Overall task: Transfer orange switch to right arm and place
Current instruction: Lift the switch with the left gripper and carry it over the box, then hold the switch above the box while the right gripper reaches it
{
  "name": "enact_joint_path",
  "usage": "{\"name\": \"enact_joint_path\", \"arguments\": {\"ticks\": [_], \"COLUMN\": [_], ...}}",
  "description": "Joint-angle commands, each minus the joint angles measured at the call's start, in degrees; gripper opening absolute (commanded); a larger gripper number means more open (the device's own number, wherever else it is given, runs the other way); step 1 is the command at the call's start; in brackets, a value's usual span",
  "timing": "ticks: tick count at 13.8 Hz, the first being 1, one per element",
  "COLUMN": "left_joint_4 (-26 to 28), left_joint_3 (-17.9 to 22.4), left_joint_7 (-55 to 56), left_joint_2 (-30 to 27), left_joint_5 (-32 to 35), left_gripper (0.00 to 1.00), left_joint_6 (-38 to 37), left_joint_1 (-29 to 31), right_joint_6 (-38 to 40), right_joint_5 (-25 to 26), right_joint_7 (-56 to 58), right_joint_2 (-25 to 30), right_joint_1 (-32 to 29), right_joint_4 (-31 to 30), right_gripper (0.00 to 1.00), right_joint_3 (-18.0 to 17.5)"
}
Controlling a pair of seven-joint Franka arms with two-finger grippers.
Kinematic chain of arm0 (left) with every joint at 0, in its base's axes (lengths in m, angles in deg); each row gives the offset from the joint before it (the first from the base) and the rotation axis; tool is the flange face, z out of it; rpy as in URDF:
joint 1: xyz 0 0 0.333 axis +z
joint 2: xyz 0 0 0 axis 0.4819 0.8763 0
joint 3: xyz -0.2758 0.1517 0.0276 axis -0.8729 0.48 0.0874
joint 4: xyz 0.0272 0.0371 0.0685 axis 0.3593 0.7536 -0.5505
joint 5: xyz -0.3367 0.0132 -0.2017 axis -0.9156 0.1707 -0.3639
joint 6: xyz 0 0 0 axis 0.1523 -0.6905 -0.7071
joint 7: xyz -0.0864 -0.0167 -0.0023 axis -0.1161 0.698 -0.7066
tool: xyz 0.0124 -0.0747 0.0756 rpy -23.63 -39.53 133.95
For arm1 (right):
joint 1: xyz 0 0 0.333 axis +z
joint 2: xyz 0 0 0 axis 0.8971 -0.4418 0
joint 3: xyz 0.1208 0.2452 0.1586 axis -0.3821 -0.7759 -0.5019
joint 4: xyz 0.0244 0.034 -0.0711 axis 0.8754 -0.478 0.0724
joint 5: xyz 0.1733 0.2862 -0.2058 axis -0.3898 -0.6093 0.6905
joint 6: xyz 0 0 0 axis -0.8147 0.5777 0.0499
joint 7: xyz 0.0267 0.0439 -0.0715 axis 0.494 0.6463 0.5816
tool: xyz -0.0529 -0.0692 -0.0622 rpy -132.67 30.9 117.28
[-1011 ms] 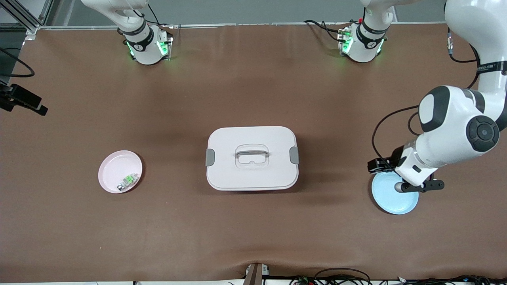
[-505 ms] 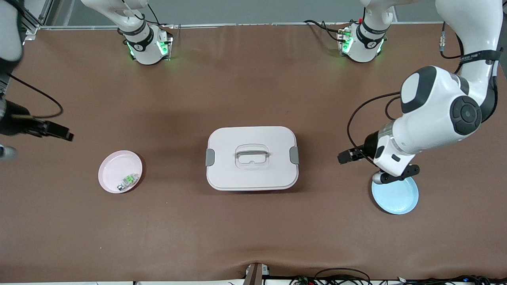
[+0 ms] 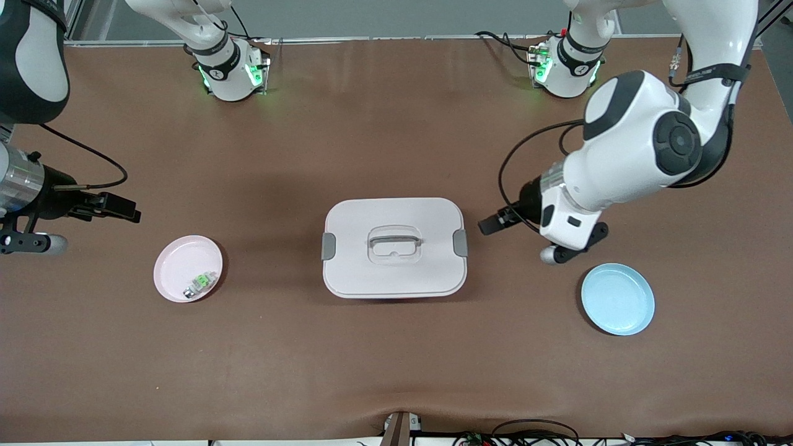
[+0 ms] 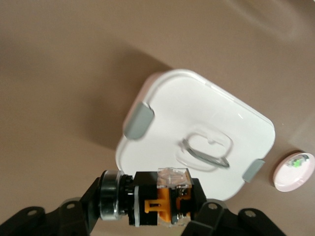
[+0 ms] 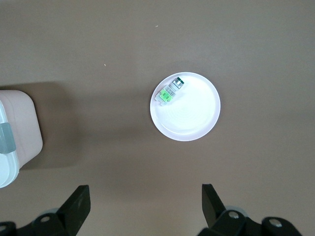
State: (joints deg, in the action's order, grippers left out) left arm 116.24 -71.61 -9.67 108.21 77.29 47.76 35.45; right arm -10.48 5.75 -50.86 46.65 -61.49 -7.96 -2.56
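Presently, as seen at this moment:
Left hand (image 4: 147, 216): clamped on the orange switch (image 4: 160, 197), held up over bare counter (image 3: 396, 371) between the white lidded box (image 3: 394, 246) and the blue plate (image 3: 617, 299).
Orange switch: gripped crosswise between the fingers, silvery end sticking out to one side; probably hidden under the wrist in the front view.
Right hand (image 5: 142, 209): spread wide, nothing held, hung over the counter beside the pink plate (image 3: 188, 267).
Pink plate: at 9 o'clock from the box; a green-and-white component (image 3: 199, 283) is carried at its rim.
Blue plate: at about 4 o'clock from the box, seen bare.
Box: lid shut, handle flat.
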Motion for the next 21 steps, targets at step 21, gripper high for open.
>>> {"name": "enact_joint_path", "arguments": {"ticks": [21], "left_joint_4": [-7.22], "left_joint_3": [-1.49], "left_joint_7": [35.04], "left_joint_2": [9.99], "left_joint_5": [-9.07], "left_gripper": [0.05], "left_joint_6": [3.06], "left_joint_1": [-15.43], "right_joint_6": [-44.35], "right_joint_5": [-35.07], "right_joint_7": [-27.31], "right_joint_2": [24.91], "right_joint_1": [16.32], "right_joint_4": [-44.39], "right_gripper": [1.0], "right_joint_3": [-0.13]}}
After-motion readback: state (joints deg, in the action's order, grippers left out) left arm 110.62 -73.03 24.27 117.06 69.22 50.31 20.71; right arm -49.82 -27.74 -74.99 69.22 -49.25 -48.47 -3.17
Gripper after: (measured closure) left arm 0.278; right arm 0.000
